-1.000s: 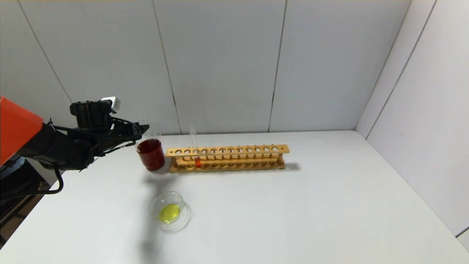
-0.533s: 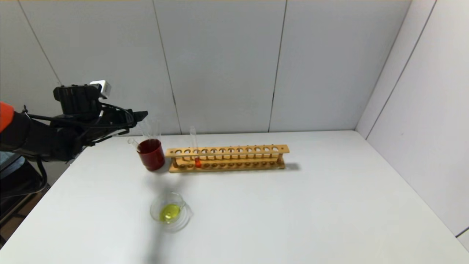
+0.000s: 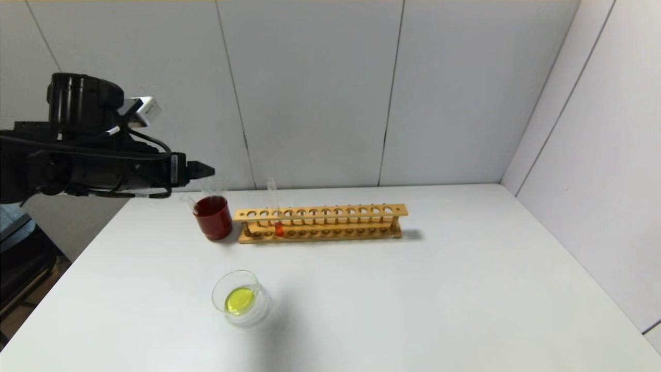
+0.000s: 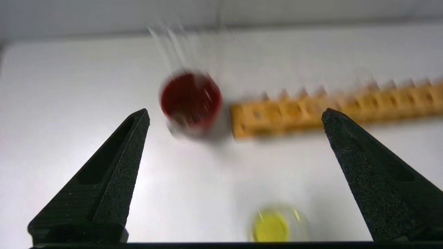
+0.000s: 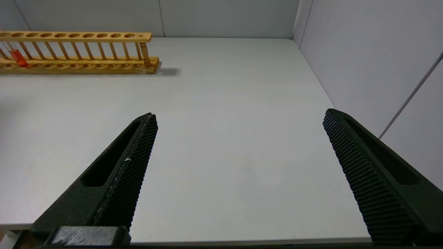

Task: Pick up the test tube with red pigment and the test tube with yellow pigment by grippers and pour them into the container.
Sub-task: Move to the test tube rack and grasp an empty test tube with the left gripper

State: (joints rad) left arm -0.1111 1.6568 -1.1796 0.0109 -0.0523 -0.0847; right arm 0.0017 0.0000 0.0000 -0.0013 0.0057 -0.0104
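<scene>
The test tube with red pigment (image 3: 278,222) stands upright in the left part of a wooden rack (image 3: 335,222); it also shows in the right wrist view (image 5: 16,57). The container (image 3: 241,298), a clear glass dish, holds yellow liquid and sits on the table in front of the rack; it also shows in the left wrist view (image 4: 271,226). No yellow-bottomed tube shows. My left gripper (image 3: 204,169) is open and empty, raised above and left of a dark red cup (image 3: 213,218). My right gripper (image 5: 238,116) is open and empty over bare table, out of the head view.
The dark red cup holds colourless clear tubes, one leaning out to its left (image 3: 185,197). The rack's other holes are empty. Grey walls stand behind the table and along its right side. The table (image 3: 439,299) is white.
My left arm has risen and its wrist has turned, with the gripper now well above the red cup. A clear tube now leans out of the cup's left side.
</scene>
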